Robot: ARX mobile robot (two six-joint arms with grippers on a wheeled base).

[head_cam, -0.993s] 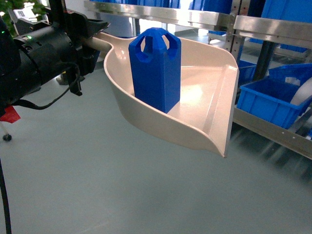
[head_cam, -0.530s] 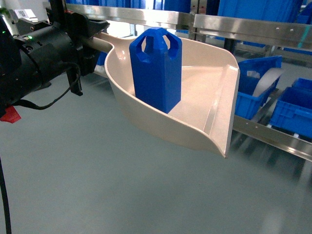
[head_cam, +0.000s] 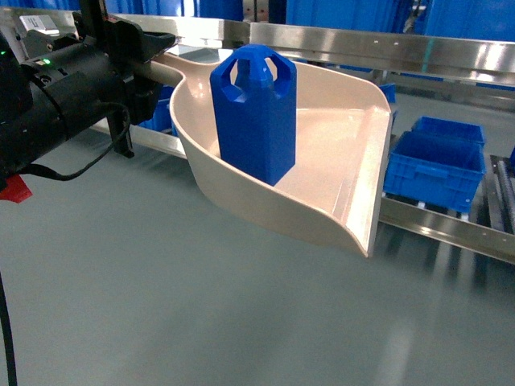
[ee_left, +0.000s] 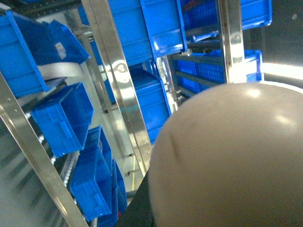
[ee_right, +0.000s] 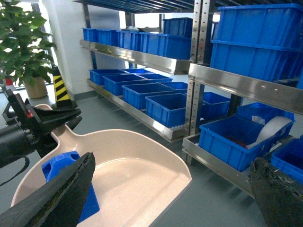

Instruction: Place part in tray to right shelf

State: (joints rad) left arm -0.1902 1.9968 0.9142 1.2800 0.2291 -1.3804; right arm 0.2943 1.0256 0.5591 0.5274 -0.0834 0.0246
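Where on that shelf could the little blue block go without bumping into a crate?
On the shelf, the stretch left of the blue crate, behind the tray's open edge, looks bare, though the tray hides much of it. The block stands upright in the tray. Further along, in the right wrist view, crates stand packed together.

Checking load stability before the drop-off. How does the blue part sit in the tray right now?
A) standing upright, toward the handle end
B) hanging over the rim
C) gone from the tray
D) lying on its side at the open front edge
A: the part stands upright on the floor of the tray, peaked top up, nearer the handle held by the left gripper than the open front edge.
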